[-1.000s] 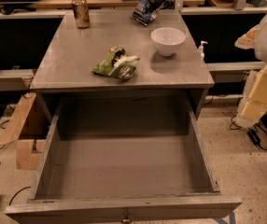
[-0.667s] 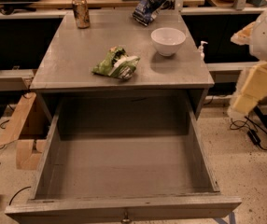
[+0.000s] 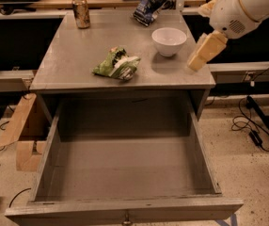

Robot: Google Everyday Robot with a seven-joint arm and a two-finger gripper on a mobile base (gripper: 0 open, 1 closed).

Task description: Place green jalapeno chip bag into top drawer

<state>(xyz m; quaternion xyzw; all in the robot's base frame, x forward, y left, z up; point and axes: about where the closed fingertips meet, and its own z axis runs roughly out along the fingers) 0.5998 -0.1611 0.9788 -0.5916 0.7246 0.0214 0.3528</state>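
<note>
Gripper position: gripper (image 3: pixel 206 52) hung over the 3 o'clock edge of the surface (image 3: pixel 73 60), just beside the white bowl (image 3: pixel 169 41), angled down toward 7 o'clock.
Gripper state: fully open; it held nothing.
Bag position: green jalapeno chip bag (image 3: pixel 117 64) lay crumpled near the middle of the surface, toward its 6 o'clock edge, untouched.
Key relation: bag lay at about 9 o'clock from the gripper, well apart. The bowl sat near that line, slightly to its 12 o'clock side.
Bag long axis: ran roughly 8 to 2 o'clock, so close to the line of approach. Judgement: a grasp across the short width would need wrist rotation.
Arm: only 1 arm, reaching in from the 2 o'clock corner.
Drawer: top drawer (image 3: pixel 125 166) stood pulled fully open at 6 o'clock of the bag, bottom bare, knob (image 3: pixel 126 217) on its front.
Other items: can (image 3: pixel 81 12) at the 11 o'clock corner; dark blue chip bag (image 3: pixel 149 6) at the 12 o'clock edge. Both were clear of the path.
Stage, judged: approach, grasp not yet made.
Risk, judged: clipping the bowl in transit.
</note>
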